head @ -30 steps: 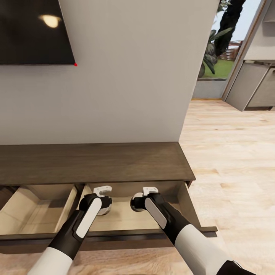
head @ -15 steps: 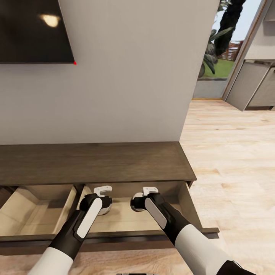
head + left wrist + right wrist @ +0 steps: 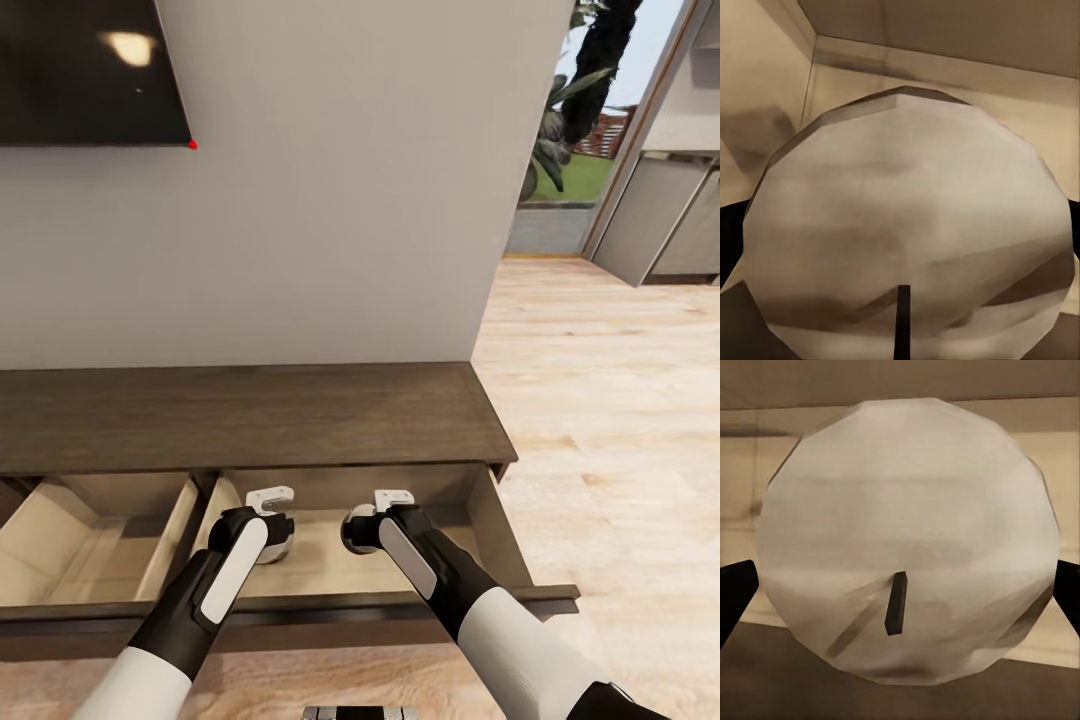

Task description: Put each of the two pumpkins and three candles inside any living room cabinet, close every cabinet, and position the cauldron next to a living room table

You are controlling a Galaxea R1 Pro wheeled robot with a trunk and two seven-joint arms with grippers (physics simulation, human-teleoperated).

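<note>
Candle [image 3: 907, 540] between right claw [image 3: 900, 607] fingers.

The cabinet [image 3: 250, 420] is standing against the pale wall on the light wood floor [image 3: 620, 400], its long dark-brown top lying bare. Two drawers are standing pulled out below the top, side by side, both showing pale beige insides. The left drawer [image 3: 90, 540] is showing a bare beige bottom. The right drawer [image 3: 490, 520] is sitting at the cabinet's end, its dark front rail running along the near edge. Whether anything is resting on its bottom cannot be told, since both arms are reaching into it.
</note>
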